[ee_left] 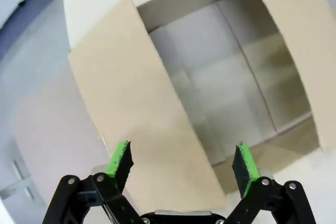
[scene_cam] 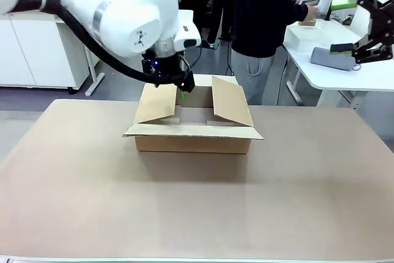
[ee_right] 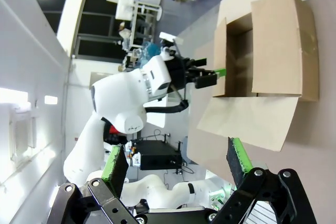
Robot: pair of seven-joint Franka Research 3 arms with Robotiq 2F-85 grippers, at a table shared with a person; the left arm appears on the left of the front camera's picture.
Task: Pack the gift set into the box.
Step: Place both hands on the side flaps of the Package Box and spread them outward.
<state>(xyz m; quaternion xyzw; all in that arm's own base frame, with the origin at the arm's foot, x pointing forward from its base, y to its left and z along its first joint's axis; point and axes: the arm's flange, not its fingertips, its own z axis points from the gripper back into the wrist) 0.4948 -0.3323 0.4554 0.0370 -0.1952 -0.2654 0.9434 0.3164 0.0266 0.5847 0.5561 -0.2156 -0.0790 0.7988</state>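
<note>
In the front view the box [scene_cam: 192,144] sits open near the far edge of the table [scene_cam: 192,214], its flaps spread, likely so things can be lowered straight in. The left hand [scene_cam: 184,90] is over its far left side, perhaps lining up with a flap; the right hand [scene_cam: 363,47] is well off to the right, which leaves room around the box. A person [scene_cam: 261,16] stands past the table at a white bench [scene_cam: 345,69], hands on something small. In the left wrist view the left hand's fingers are wide apart with nothing between them, above a flap [ee_left: 142,108] and the opening; I see no gift set inside. In the right wrist view the right hand's fingers are spread too, holding nothing, so packing seems still to come.
</note>
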